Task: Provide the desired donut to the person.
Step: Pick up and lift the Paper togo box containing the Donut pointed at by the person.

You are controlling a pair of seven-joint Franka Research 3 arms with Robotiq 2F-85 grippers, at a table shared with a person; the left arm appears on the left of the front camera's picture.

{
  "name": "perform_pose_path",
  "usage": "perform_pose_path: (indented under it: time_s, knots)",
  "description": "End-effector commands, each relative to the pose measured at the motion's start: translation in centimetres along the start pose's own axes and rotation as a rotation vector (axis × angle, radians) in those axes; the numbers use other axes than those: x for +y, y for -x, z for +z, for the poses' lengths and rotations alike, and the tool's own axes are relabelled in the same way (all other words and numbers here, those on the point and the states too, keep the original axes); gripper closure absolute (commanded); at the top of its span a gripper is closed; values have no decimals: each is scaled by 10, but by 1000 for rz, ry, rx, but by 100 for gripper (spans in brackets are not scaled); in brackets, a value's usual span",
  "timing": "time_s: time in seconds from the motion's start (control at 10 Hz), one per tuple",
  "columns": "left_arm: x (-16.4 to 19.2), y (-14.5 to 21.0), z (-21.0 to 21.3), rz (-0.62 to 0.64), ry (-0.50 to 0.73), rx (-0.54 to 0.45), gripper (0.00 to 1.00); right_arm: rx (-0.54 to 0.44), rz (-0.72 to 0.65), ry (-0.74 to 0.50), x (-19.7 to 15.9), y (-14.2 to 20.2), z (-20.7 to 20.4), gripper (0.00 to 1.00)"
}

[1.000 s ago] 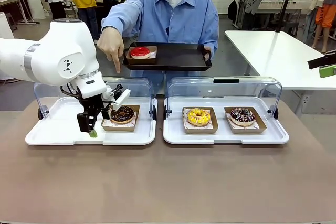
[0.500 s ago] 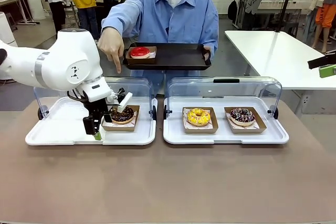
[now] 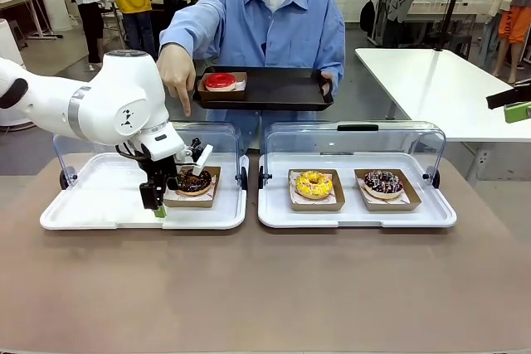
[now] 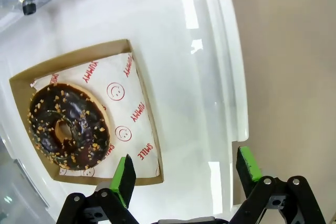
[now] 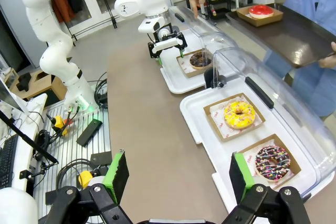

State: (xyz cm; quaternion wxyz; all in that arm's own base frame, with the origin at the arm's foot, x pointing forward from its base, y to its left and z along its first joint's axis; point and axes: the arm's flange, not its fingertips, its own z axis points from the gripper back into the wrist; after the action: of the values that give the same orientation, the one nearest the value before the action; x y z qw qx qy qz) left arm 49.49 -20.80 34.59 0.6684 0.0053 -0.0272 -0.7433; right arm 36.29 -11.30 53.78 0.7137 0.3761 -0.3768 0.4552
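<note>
A chocolate donut [image 3: 193, 180] with nut bits lies in a cardboard box on the left white tray [image 3: 91, 196]. The person's hand [image 3: 174, 72] points down at it; the other hand holds a black tray [image 3: 274, 93] carrying a red donut [image 3: 221, 81]. My left gripper [image 3: 170, 198] hangs open just at the box's near left corner. In the left wrist view the chocolate donut [image 4: 68, 132] sits left of the open left gripper [image 4: 185, 163], whose fingers straddle the box's edge and tray rim. My right gripper [image 5: 178, 163] is open and empty, high off to the right.
The right white tray [image 3: 357, 215] holds a yellow donut [image 3: 314, 183] and a sprinkled chocolate donut [image 3: 382, 181]. Both trays have clear lids swung up at the back. Bare brown table lies in front. A second white table [image 3: 440, 80] stands at the far right.
My left arm has shifted right and a little lower, bringing the open gripper up to the chocolate donut's box. The person's pointing hand and black tray have held still.
</note>
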Motion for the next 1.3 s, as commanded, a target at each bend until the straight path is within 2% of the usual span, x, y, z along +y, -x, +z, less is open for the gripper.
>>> perform_pose_path:
  time_s: [0.0,0.8,0.9,1.0,1.1,1.2]
  knots:
    - [9,-2,-5,28,-14,33,0,-19,10,-5,0,0,0,0]
    - [21,4,-20,54,15,22,0,-19,10,-5,0,0,0,0]
    - [19,4,-21,54,16,12,11,-19,10,-5,0,0,0,0]
    - [18,4,-21,49,12,4,57,-19,10,-5,0,0,0,0]
    - [20,5,-19,45,11,2,69,-19,10,-5,0,0,0,0]
    - [20,5,-17,44,8,2,100,-19,10,-5,0,0,0,0]
